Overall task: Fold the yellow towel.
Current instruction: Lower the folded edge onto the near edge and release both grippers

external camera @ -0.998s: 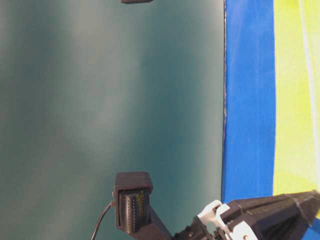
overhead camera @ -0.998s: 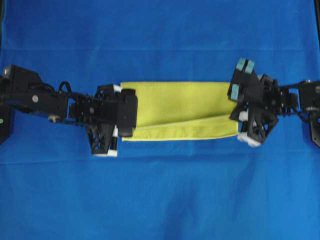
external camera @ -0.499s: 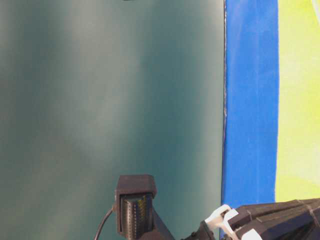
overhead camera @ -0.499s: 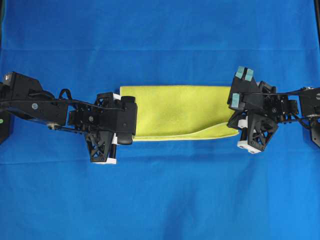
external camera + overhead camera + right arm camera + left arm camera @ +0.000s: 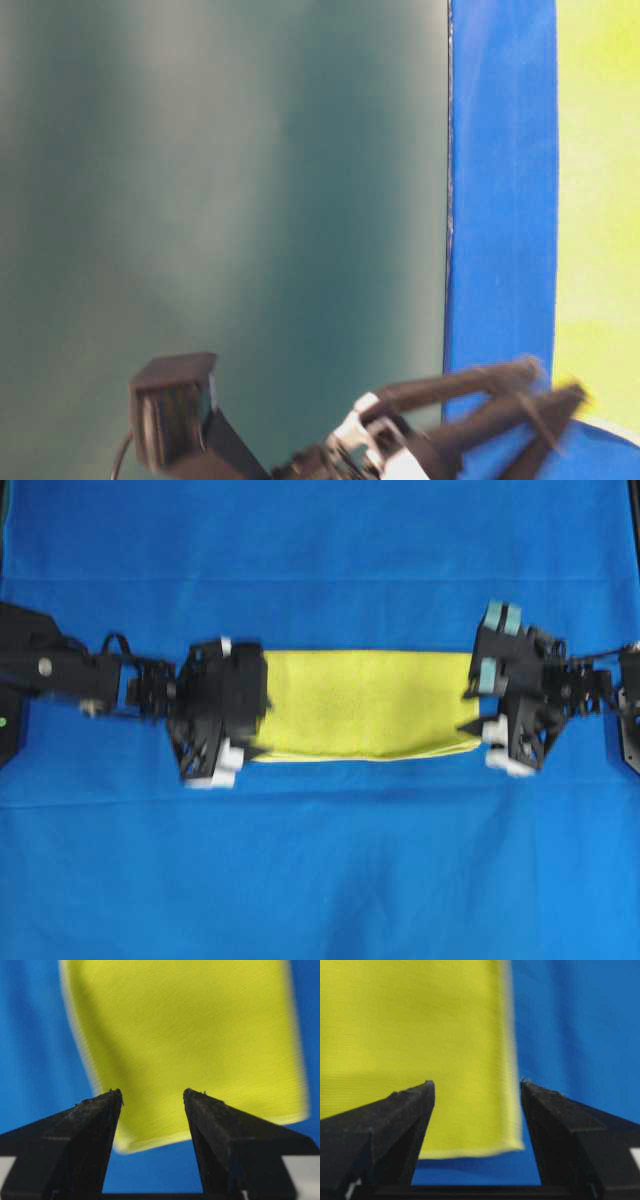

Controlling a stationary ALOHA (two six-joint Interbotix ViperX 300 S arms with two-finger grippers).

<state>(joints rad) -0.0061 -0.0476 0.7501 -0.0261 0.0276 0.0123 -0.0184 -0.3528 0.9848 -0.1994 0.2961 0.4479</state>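
Note:
The yellow towel lies folded into a long flat strip on the blue cloth, with its stitched hem along the near edge. My left gripper is open and empty at the strip's left end. In the left wrist view its fingers frame a towel corner without touching it. My right gripper is open and empty at the strip's right end. In the right wrist view the gripper stands over the towel's end. The towel also shows in the table-level view.
The big blue cloth covers the whole table around the towel. The table-level view shows a dark teal backdrop beyond the cloth's edge, and a blurred arm with its camera at the bottom.
The towel's loose front layer has settled flat into an even strip. Both grippers have risen a little over the towel's ends, and both arms are blurred with motion.

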